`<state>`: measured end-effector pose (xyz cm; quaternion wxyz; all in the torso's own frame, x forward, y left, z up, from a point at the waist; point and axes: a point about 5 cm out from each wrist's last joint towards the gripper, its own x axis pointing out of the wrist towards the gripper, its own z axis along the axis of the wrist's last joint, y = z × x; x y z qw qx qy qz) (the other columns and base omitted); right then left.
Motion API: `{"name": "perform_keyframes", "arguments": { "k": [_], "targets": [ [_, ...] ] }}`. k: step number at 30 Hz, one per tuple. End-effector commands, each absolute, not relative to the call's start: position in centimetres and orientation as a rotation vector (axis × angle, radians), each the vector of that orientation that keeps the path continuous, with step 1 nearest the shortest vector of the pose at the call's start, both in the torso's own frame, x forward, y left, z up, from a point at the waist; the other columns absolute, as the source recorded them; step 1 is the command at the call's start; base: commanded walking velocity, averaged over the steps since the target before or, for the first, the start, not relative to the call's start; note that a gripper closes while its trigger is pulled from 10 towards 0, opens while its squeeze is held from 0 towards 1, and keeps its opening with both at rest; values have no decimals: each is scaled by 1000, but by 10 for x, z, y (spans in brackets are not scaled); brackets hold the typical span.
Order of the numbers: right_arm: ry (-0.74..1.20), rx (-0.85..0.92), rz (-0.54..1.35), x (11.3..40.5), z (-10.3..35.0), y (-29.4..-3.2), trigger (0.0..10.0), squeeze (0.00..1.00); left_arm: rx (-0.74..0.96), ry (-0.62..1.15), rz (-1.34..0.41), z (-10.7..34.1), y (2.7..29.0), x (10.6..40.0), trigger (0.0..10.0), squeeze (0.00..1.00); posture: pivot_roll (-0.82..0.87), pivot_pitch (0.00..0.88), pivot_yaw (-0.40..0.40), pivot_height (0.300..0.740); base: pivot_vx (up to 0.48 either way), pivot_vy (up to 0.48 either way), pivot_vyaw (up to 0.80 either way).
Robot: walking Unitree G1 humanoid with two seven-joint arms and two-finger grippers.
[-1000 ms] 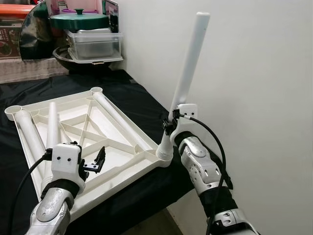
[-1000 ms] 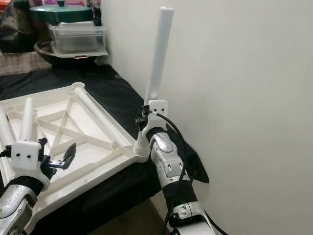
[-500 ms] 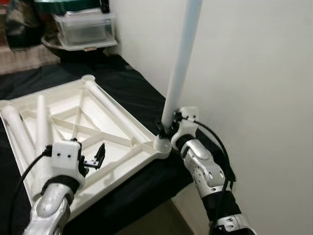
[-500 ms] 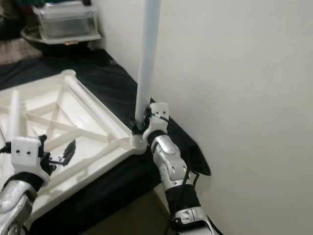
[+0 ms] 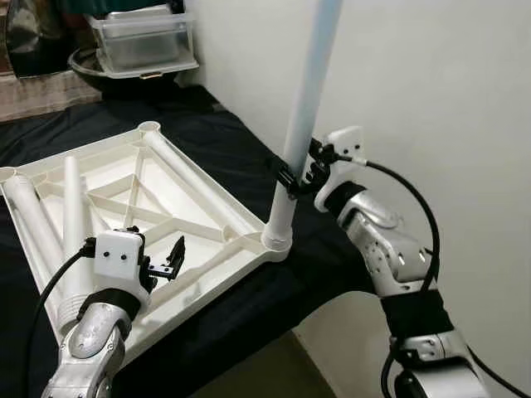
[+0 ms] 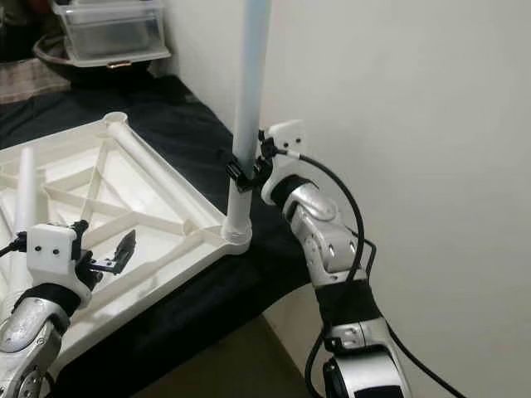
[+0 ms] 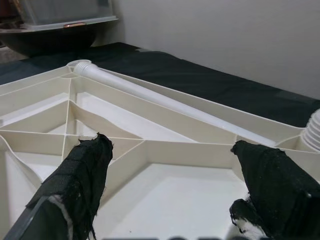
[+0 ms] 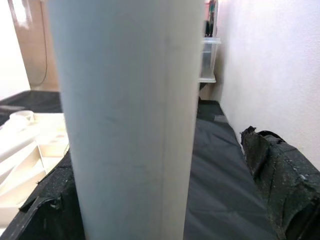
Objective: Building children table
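One long white plastic leg [image 5: 300,137] stands upright in the corner socket at about four o'clock of the upturned white ribbed plastic tabletop [image 5: 199,236] on the black-covered counter [image 5: 216,124], right hand [image 5: 300,176] open around it, left hand [image 5: 170,264] spread above the ribs, with several loose legs [image 5: 73,217] seemingly left to fit.

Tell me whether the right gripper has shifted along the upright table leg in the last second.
Yes. The right gripper has climbed the table leg, from just above the corner socket of the tabletop to well above it.
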<state>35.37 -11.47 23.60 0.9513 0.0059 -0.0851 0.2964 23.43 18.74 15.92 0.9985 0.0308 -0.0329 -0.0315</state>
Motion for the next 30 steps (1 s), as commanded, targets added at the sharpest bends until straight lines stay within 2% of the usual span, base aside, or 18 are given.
{"name": "perform_keyframes", "arguments": {
  "k": [1, 10, 20, 21, 22, 23, 24, 26, 30],
  "targets": [
    [-143, 29, 616, 358, 231, -121, 10000, 0, 67, -53, -70, 155, 186, 236, 10000, 0, 18, 0, -63, 740, 0, 0, 0],
    [-53, 24, 768, 382, 230, -136, 10000, 0, 64, -57, -79, 154, 183, 237, 10000, 0, 29, 0, -81, 740, 0, 0, 0],
    [-40, -9, 897, 389, 229, -131, 10000, 0, 63, -60, -79, 153, 182, 237, 10000, 0, 44, 0, -95, 740, 0, 0, 0],
    [-36, -11, 917, 389, 228, -131, 9569, 0, 64, -60, -79, 153, 182, 237, 10000, 0, 47, 0, -101, 740, 0, 0, 0],
    [-39, -17, 923, 390, 228, -132, 5333, 0, 63, -62, -79, 153, 181, 237, 10000, 0, 47, 0, -101, 740, 0, 0, 0],
    [-40, -20, 925, 390, 227, -132, 4471, 0, 63, -63, -80, 153, 181, 237, 10000, 0, 51, 0, -105, 740, 0, 0, 0],
    [-40, -20, 925, 390, 227, -132, 4471, 0, 63, -63, -80, 153, 181, 237, 10000, 0, 51, 0, -105, 740, 0, 0, 0],
    [-36, -18, 934, 392, 225, -133, 0, 0, 61, -66, -79, 153, 180, 237, 10000, 0, 58, 0, -109, 740, 0, 0, 0],
    [-33, -9, 936, 393, 222, -135, 0, 0, 60, -69, -77, 154, 180, 237, 10000, 0, 62, 0, -111, 740, 0, 0, 0]
  ]
}}
